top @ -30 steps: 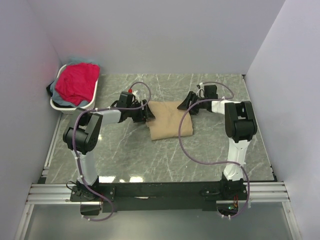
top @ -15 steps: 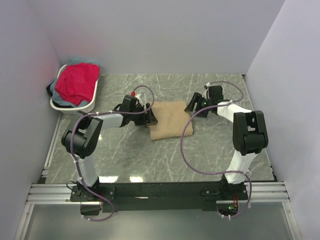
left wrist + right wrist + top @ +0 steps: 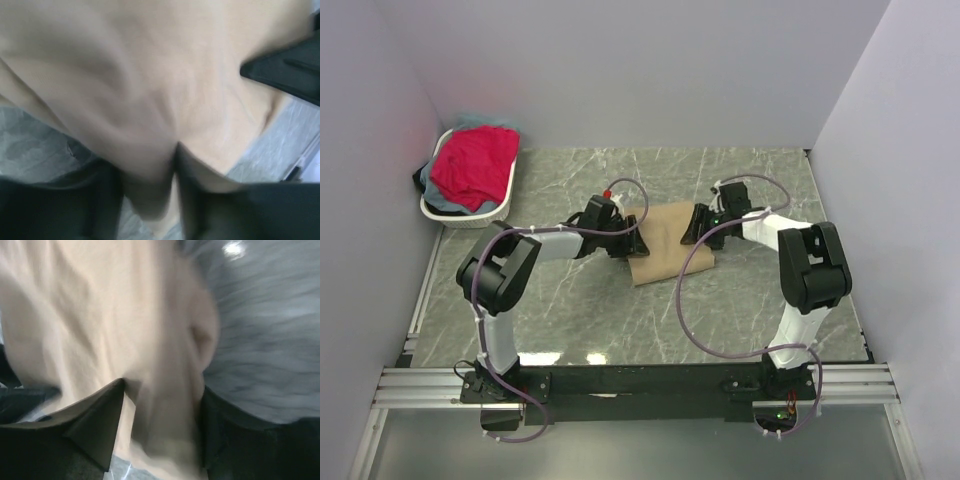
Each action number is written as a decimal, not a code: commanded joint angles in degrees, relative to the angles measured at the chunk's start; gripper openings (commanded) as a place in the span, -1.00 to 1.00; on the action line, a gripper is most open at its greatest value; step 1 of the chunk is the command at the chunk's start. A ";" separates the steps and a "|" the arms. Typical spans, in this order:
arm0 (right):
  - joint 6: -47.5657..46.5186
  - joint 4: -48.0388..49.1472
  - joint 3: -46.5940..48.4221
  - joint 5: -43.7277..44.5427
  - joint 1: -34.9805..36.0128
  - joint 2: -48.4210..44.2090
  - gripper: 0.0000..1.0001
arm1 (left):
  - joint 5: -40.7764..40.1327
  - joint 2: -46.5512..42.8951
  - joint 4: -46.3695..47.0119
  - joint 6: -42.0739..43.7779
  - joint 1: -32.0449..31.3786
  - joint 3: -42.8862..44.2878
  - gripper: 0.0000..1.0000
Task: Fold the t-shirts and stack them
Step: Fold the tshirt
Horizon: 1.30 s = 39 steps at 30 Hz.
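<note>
Since a second ago both arms have swung inward and the tan t-shirt has turned with them, so that it now lies skewed and narrower at the middle of the table. My left gripper sits on the shirt's left edge; its wrist view shows a ridge of tan cloth between the two dark fingers, with creases fanning out from it. My right gripper is at the shirt's far right corner, and a thick fold fills the gap between its fingers, but that view is too smeared to say whether it is clamped. The red-pink t-shirt lies heaped in the white basket at the far left.
</note>
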 commanded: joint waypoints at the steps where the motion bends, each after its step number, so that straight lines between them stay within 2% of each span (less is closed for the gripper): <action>1: 0.74 -0.60 -1.73 -4.54 3.76 1.51 -0.01 | -0.80 3.75 -5.91 -0.54 -0.90 -0.11 -0.33; 2: 1.10 -0.16 -2.78 -4.64 4.28 1.34 -0.25 | -1.41 3.93 -6.08 -0.19 -0.82 0.15 -0.46; 3: 1.45 0.45 -3.40 -4.55 5.33 1.25 -0.35 | -2.02 4.11 -8.26 -0.10 -0.81 0.24 -0.98; 5: 2.42 1.42 -5.58 -5.08 6.39 0.37 -0.57 | -3.25 3.76 -9.42 0.42 -0.55 0.16 -0.98; 7: 3.73 2.91 -7.26 -4.73 8.06 -0.68 -0.70 | -5.27 3.15 -12.30 1.39 -0.29 0.07 -0.95; 8: 4.00 3.35 -8.92 -4.38 8.59 -2.08 -0.87 | -6.85 2.79 -13.46 2.70 -0.29 -0.02 -0.94; 9: 4.26 3.36 -9.64 -3.77 9.29 -2.88 -0.93 | -9.99 2.35 -15.21 3.41 0.06 -0.11 -0.93; 14: 4.97 1.34 -13.68 3.95 11.32 -8.50 -0.93 | -15.03 -1.42 -20.49 6.31 2.52 -2.91 -0.91; 16: 4.88 -0.59 -14.38 7.03 11.32 -9.82 -0.89 | -15.48 -3.00 -21.81 7.45 4.28 -4.32 -0.88; 18: 4.88 -2.26 -14.92 10.98 11.32 -11.41 -0.75 | -15.74 -4.15 -22.96 8.86 5.94 -5.55 -0.85; 20: 4.62 -2.27 -15.27 11.45 11.23 -12.20 -0.69 | -16.44 -5.03 -24.10 10.35 6.57 -5.64 -0.80; 21: 4.44 -2.27 -15.18 11.18 11.14 -12.20 -0.61 | -16.01 -5.21 -24.28 10.71 6.66 -5.56 -0.71; 22: 4.36 -2.09 -15.18 11.01 11.32 -12.29 -0.41 | -15.13 -5.21 -23.84 10.71 6.57 -5.56 -0.64; 23: 4.53 -1.74 -15.62 11.00 11.23 -12.64 0.15 | -12.69 -5.12 -23.32 10.45 6.57 -5.47 -0.53; 24: 4.62 -1.65 -15.71 11.53 11.23 -12.99 0.29 | -11.88 -5.12 -22.88 10.19 6.31 -5.21 -0.17; 27: 4.88 -0.69 -16.94 12.32 10.53 -15.36 0.52 | -13.71 -6.17 -23.40 9.83 5.60 -5.12 0.22; 28: 4.88 -0.34 -17.11 12.50 10.27 -16.67 0.61 | -14.33 -7.05 -23.66 9.83 5.51 -5.12 0.30; 30: 4.88 -0.33 -17.55 13.11 8.96 -17.82 0.64 | -16.96 -8.10 -24.36 9.22 5.51 -4.85 0.51; 33: 4.79 0.02 -17.29 12.85 7.11 -19.40 0.71 | -19.16 -11.00 -24.46 7.90 5.51 -5.03 0.71; 39: 4.71 2.04 -14.13 7.23 4.64 -23.71 0.64 | -19.26 -18.47 -23.05 6.58 5.51 -2.84 0.79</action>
